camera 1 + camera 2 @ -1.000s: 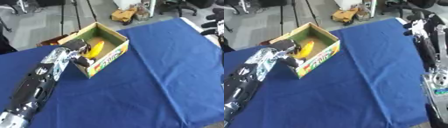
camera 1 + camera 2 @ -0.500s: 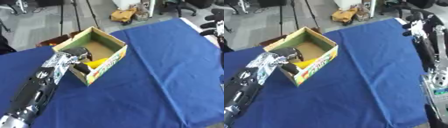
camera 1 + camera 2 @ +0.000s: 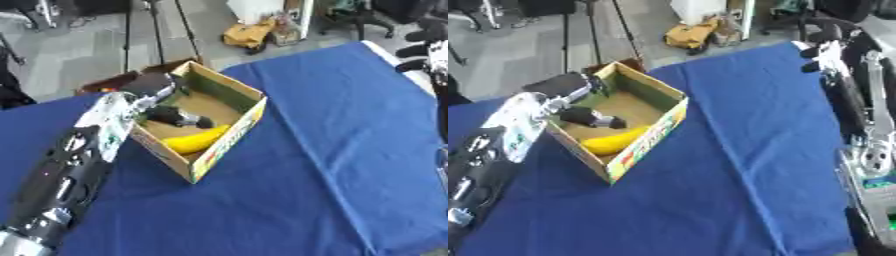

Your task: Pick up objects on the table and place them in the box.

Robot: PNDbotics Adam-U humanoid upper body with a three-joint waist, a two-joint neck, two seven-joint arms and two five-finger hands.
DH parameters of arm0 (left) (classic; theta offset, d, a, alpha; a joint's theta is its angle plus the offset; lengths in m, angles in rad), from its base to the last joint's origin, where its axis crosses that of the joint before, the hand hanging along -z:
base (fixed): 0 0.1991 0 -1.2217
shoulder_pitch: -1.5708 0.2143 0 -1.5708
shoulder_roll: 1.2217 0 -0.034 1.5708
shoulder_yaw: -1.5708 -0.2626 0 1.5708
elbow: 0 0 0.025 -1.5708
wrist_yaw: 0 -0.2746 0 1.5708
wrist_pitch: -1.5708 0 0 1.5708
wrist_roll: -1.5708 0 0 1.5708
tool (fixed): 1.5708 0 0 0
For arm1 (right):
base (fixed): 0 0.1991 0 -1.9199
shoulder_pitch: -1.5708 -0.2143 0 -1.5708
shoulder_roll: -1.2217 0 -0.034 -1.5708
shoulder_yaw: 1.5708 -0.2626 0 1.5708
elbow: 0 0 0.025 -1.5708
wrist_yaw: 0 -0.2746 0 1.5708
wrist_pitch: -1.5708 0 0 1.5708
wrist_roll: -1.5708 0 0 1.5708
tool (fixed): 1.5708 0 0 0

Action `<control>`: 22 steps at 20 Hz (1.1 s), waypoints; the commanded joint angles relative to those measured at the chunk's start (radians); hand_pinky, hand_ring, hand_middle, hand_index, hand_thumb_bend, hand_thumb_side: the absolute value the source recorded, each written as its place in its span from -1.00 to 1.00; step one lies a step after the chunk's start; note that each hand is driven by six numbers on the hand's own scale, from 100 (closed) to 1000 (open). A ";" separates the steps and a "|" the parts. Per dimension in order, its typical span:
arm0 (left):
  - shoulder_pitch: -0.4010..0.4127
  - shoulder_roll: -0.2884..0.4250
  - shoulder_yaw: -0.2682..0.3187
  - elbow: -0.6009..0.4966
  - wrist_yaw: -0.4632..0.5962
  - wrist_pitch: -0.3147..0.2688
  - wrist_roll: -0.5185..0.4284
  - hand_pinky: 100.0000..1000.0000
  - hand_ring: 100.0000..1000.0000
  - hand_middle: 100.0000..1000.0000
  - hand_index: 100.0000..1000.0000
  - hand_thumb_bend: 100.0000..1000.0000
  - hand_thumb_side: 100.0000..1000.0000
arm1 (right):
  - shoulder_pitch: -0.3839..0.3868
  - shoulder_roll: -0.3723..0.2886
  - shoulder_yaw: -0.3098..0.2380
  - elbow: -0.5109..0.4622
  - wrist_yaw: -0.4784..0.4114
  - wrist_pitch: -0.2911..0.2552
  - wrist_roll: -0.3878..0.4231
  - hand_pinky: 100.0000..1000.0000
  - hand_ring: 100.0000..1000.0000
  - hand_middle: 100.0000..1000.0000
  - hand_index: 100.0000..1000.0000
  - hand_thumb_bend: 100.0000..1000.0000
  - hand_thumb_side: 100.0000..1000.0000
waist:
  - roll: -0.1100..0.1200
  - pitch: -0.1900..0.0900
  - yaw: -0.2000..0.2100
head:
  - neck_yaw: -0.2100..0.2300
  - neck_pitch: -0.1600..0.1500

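Cardboard, open-topped and printed in green and red along its outer wall, makes up the small box (image 3: 219, 145) that sits left of centre on the blue cloth-covered bench (image 3: 350, 150). My left hand (image 3: 166, 112) reaches over the box's near-left wall from my black and silver forearm, and its dark fingers (image 3: 188, 120) are over the inside, well above the box floor. They are straight and hold nothing. Below them, along the near wall, lies the smooth yellow curved banana (image 3: 197, 140), already in the box; I judge my hand sits there because this is the drop-off spot. The box walls are stiff and flat, brown inside. The cloth looks soft and matte, with no other loose object visible on it. At the far right my right hand (image 3: 820, 47) hangs clear of the box near the bench's edge, and I cannot make out its fingers.
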 commanded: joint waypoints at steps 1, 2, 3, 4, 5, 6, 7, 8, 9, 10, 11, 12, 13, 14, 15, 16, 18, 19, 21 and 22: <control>0.006 0.081 0.024 -0.128 0.197 0.029 0.111 0.38 0.42 0.41 0.47 0.97 1.00 | -0.005 -0.011 -0.015 -0.007 0.004 -0.002 -0.007 0.01 0.17 0.21 0.53 -1.00 0.40 | -0.014 -0.026 0.017 | -0.012 -0.002; 0.023 0.100 0.030 -0.167 0.266 0.038 0.134 0.37 0.41 0.40 0.46 0.88 1.00 | -0.002 -0.011 -0.017 -0.007 0.004 -0.001 -0.009 0.01 0.17 0.21 0.53 -1.00 0.40 | -0.018 -0.030 0.031 | -0.017 0.001; 0.042 0.118 0.035 -0.203 0.333 0.048 0.150 0.35 0.40 0.39 0.46 0.80 1.00 | 0.001 -0.011 -0.019 -0.007 0.005 -0.001 -0.011 0.01 0.17 0.21 0.53 -1.00 0.40 | -0.021 -0.033 0.043 | -0.021 0.003; 0.067 0.134 0.041 -0.237 0.405 0.058 0.164 0.30 0.37 0.37 0.45 0.68 1.00 | 0.004 -0.011 -0.022 -0.007 0.006 -0.001 -0.013 0.01 0.18 0.21 0.53 -1.00 0.40 | -0.024 -0.036 0.056 | -0.025 0.006; 0.095 0.149 0.045 -0.272 0.481 0.069 0.175 0.25 0.34 0.34 0.44 0.60 1.00 | 0.006 -0.011 -0.024 -0.007 0.007 -0.001 -0.015 0.01 0.18 0.21 0.54 -1.00 0.40 | -0.027 -0.038 0.069 | -0.027 0.010; 0.128 0.165 0.048 -0.307 0.558 0.078 0.186 0.24 0.33 0.33 0.44 0.56 1.00 | 0.008 -0.010 -0.026 -0.007 0.008 -0.002 -0.017 0.01 0.18 0.21 0.54 -1.00 0.40 | -0.031 -0.040 0.083 | -0.030 0.013; 0.159 0.181 0.049 -0.344 0.629 0.086 0.196 0.21 0.31 0.32 0.43 0.47 1.00 | 0.009 -0.010 -0.029 -0.008 0.009 -0.002 -0.020 0.01 0.18 0.21 0.54 -1.00 0.40 | -0.034 -0.040 0.094 | -0.034 0.016; 0.197 0.195 0.052 -0.388 0.700 0.091 0.211 0.20 0.30 0.30 0.43 0.43 1.00 | 0.010 -0.010 -0.031 -0.009 0.010 -0.002 -0.023 0.01 0.18 0.21 0.54 -1.00 0.40 | -0.038 -0.041 0.107 | -0.037 0.021; 0.230 0.207 0.056 -0.431 0.761 0.097 0.226 0.19 0.30 0.30 0.43 0.38 1.00 | 0.010 -0.009 -0.033 -0.011 0.006 -0.005 -0.025 0.01 0.18 0.21 0.54 -1.00 0.40 | -0.040 -0.040 0.117 | -0.038 0.025; 0.265 0.213 0.063 -0.475 0.811 0.101 0.243 0.19 0.30 0.30 0.42 0.35 1.00 | 0.011 -0.010 -0.035 -0.011 0.005 -0.005 -0.028 0.00 0.18 0.21 0.54 -1.00 0.40 | -0.043 -0.040 0.128 | -0.038 0.030; 0.297 0.217 0.070 -0.513 0.848 0.105 0.257 0.19 0.31 0.31 0.43 0.33 1.00 | 0.012 -0.010 -0.037 -0.011 0.006 -0.004 -0.030 0.00 0.18 0.21 0.54 -1.00 0.40 | -0.046 -0.039 0.137 | -0.037 0.034; 0.331 0.219 0.080 -0.548 0.874 0.111 0.269 0.19 0.31 0.31 0.43 0.32 1.00 | 0.013 -0.010 -0.039 -0.011 0.008 -0.004 -0.032 0.00 0.17 0.21 0.54 -1.00 0.40 | -0.048 -0.037 0.147 | -0.035 0.039; 0.358 0.221 0.089 -0.576 0.891 0.119 0.279 0.18 0.31 0.31 0.43 0.30 1.00 | 0.014 -0.009 -0.040 -0.011 0.009 -0.003 -0.033 0.00 0.17 0.21 0.54 -1.00 0.40 | -0.050 -0.036 0.154 | -0.033 0.043; 0.384 0.219 0.097 -0.597 0.903 0.127 0.288 0.18 0.30 0.31 0.43 0.28 1.00 | 0.015 -0.009 -0.041 -0.012 0.010 -0.002 -0.035 0.00 0.17 0.21 0.54 -1.00 0.40 | -0.052 -0.035 0.162 | -0.034 0.046; 0.406 0.215 0.103 -0.611 0.913 0.135 0.295 0.17 0.30 0.31 0.43 0.25 1.00 | 0.016 -0.009 -0.042 -0.012 0.010 -0.002 -0.037 0.00 0.17 0.21 0.54 -1.00 0.40 | -0.053 -0.034 0.168 | -0.035 0.050; 0.426 0.210 0.110 -0.621 0.923 0.141 0.303 0.17 0.30 0.30 0.43 0.24 1.00 | 0.017 -0.008 -0.043 -0.011 0.010 -0.002 -0.038 0.00 0.17 0.21 0.54 -1.00 0.40 | -0.056 -0.033 0.176 | -0.035 0.052; 0.456 0.197 0.120 -0.638 0.935 0.149 0.317 0.16 0.30 0.30 0.43 0.20 1.00 | 0.017 -0.008 -0.043 -0.011 0.009 -0.001 -0.038 0.00 0.17 0.21 0.54 -1.00 0.40 | -0.059 -0.032 0.187 | -0.033 0.056; 0.467 0.191 0.124 -0.647 0.940 0.148 0.323 0.16 0.30 0.30 0.43 0.20 1.00 | 0.016 -0.008 -0.042 -0.011 0.009 -0.001 -0.038 0.00 0.17 0.21 0.54 -1.00 0.40 | -0.060 -0.031 0.189 | -0.032 0.057; 0.482 0.178 0.130 -0.661 0.949 0.144 0.333 0.15 0.31 0.30 0.43 0.17 1.00 | 0.016 -0.007 -0.043 -0.011 0.009 -0.001 -0.040 0.00 0.17 0.21 0.54 -1.00 0.40 | -0.062 -0.028 0.194 | -0.031 0.059; 0.489 0.172 0.131 -0.668 0.953 0.142 0.338 0.15 0.31 0.30 0.43 0.16 1.00 | 0.015 -0.007 -0.043 -0.010 0.008 -0.001 -0.040 0.00 0.17 0.21 0.54 -1.00 0.39 | -0.064 -0.027 0.197 | -0.029 0.062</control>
